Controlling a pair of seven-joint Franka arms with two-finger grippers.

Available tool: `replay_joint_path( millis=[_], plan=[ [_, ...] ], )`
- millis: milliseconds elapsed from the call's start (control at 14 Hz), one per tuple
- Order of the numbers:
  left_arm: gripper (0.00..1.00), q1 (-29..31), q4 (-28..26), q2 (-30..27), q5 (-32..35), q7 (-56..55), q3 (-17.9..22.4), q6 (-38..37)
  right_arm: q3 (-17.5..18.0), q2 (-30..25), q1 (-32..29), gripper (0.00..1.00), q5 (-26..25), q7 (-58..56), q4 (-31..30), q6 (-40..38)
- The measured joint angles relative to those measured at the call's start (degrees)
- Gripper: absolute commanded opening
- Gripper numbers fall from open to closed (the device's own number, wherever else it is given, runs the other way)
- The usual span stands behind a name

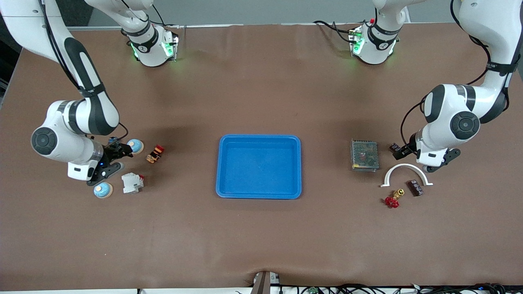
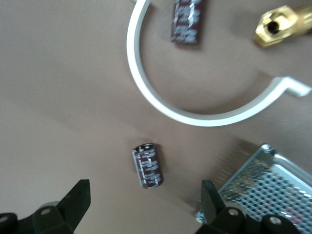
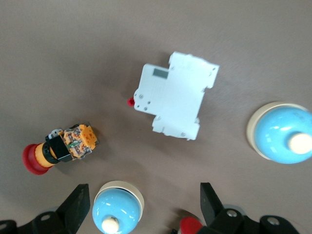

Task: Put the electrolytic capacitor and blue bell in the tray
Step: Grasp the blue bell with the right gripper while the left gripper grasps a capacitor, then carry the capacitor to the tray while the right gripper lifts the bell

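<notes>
Brown table, capacitor point(image 2: 148, 165) print blurred, both tools open

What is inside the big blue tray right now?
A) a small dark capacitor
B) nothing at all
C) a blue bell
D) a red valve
B: the tray shows only its bare blue floor; both blue bells sit on the table near the right gripper.
</notes>
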Motion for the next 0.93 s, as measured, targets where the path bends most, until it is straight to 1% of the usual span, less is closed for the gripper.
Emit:
replay_joint_path(
  millis=[71,214,570,641,712,784,926],
  plan=[
    [1.0,0.7,-0.8,0.2,0.0,0.0,0.0,0.4,0.0,-0.5,0.0,1.0,0.0,-0.1,-1.5,1.0],
    [0.96,2.6,-1.7,1.3,0.0,0.0,0.0,1.6,0.0,-2.0,0.0,1.0,0.0,-0.2,-4.1,1.8],
    [0.87,4.8,-3.0,5.6,0.1,0.0,0.0,8.0,0.0,-6.6,0.0,1.0,0.0,-0.4,-11.0,4.0],
    [0.8,4.8,-3.0,6.1,0.1,-0.1,0.0,8.5,0.0,-7.1,0.0,1.0,0.0,-0.5,-11.8,4.2],
    [0.67,4.8,-3.0,6.5,0.1,-0.1,-0.1,9.2,0.0,-7.3,0.0,1.0,0.0,-0.6,-12.5,4.6],
    [0.5,4.8,-3.0,6.9,0.1,-0.1,-0.2,10.1,0.0,-7.3,0.0,1.0,0.0,-0.7,-13.3,5.8],
    [0.0,4.8,-3.2,7.8,0.1,-0.1,-0.2,11.7,0.0,-7.3,-0.1,1.0,0.0,-0.9,-15.5,9.7]
  ],
)
